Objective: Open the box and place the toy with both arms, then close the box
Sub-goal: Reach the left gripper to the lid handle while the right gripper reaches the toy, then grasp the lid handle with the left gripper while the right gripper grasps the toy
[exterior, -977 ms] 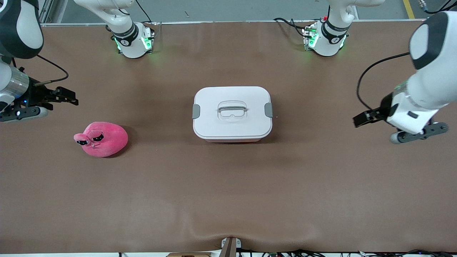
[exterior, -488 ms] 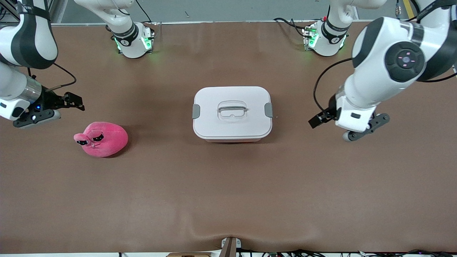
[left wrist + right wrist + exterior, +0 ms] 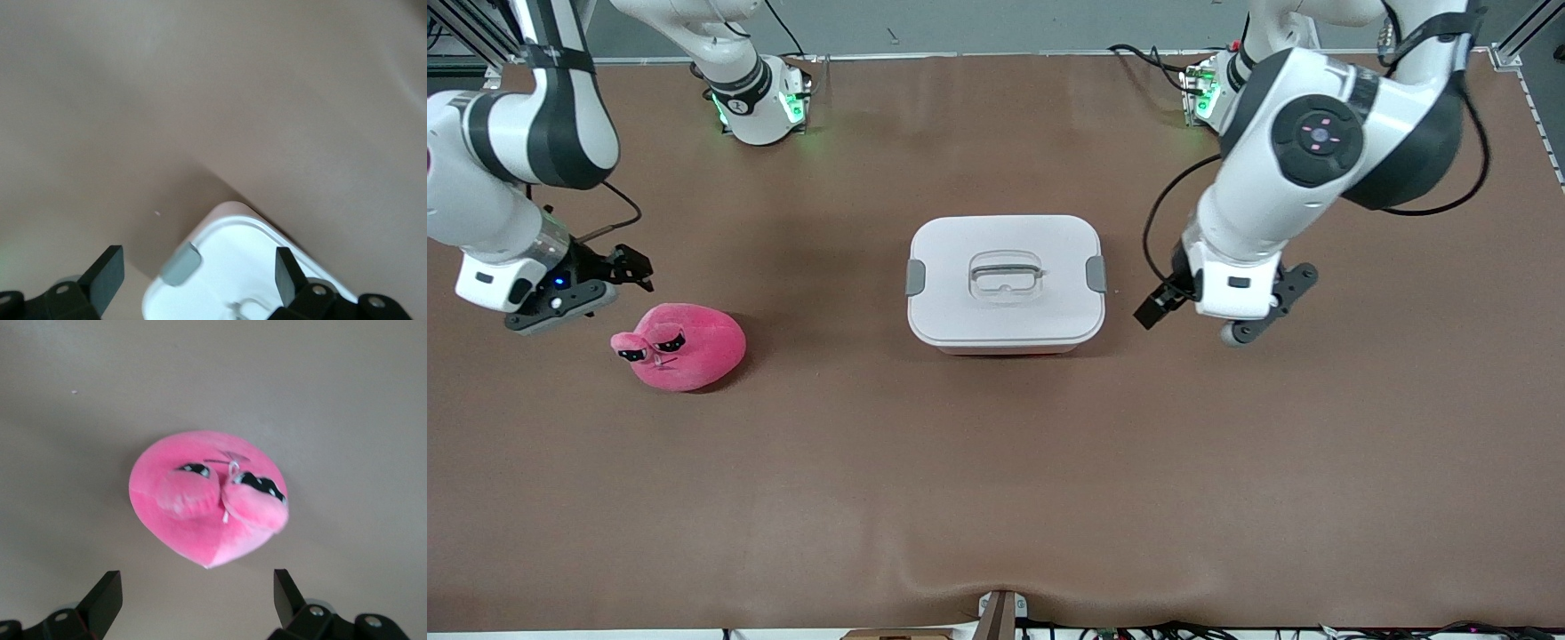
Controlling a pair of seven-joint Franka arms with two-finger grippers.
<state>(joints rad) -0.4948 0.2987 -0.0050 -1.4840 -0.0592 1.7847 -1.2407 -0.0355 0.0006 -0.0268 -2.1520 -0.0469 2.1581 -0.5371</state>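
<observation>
Closed box (image 3: 1006,283) at mid-table, long axis running arm to arm, its grey clip (image 3: 180,263) just beside the spread, empty left gripper (image 3: 1158,307); right gripper (image 3: 636,269), fingers likewise spread, hangs near the toy (image 3: 680,346)

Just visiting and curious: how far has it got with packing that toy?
Nothing is done yet. The box is shut, its clips down; the toy lies on the table. The open left gripper is beside the box, the open right gripper by the toy. Opening, placing, closing remain.
</observation>
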